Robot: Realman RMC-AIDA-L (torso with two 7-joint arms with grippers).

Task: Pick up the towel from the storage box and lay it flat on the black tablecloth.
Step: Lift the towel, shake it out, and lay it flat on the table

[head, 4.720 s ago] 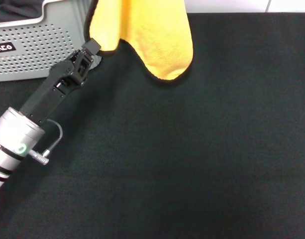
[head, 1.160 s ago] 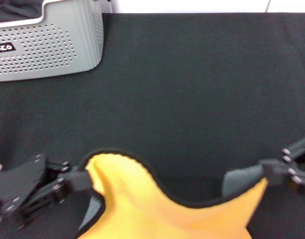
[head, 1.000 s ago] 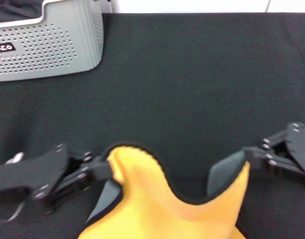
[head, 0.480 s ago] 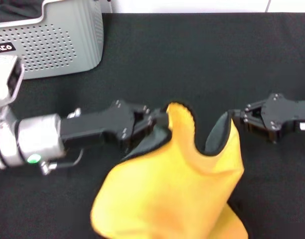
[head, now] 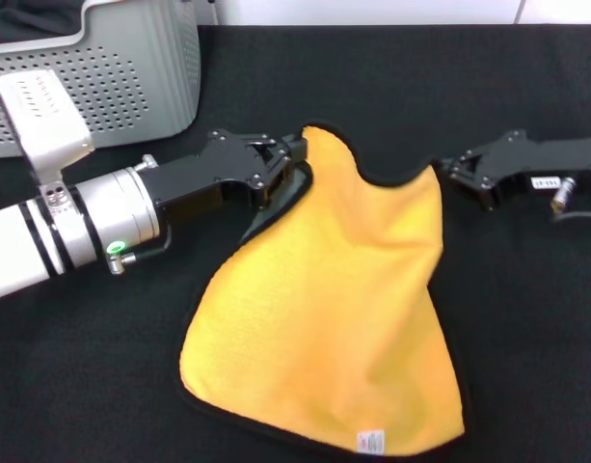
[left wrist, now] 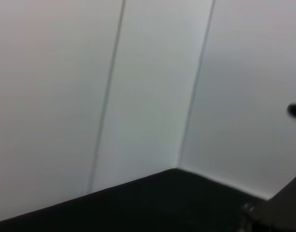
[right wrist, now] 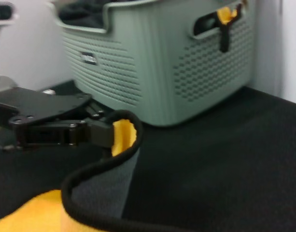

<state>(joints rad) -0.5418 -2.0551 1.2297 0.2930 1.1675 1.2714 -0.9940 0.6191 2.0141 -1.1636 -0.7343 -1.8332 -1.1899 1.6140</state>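
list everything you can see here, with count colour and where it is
towel: 1, yellow-orange with black trim and a small white label, spread on the cloth in the middle, both far corners held up
storage box: 1, light grey, perforated walls, far left; dark fabric inside, and in the right wrist view an orange scrap shows at a handle slot
black tablecloth: 1, black, covers the whole work surface
wall: white, behind the table
left gripper: 1, black on a silver arm, shut on the towel's far left corner
right gripper: 1, black, shut on the towel's far right corner
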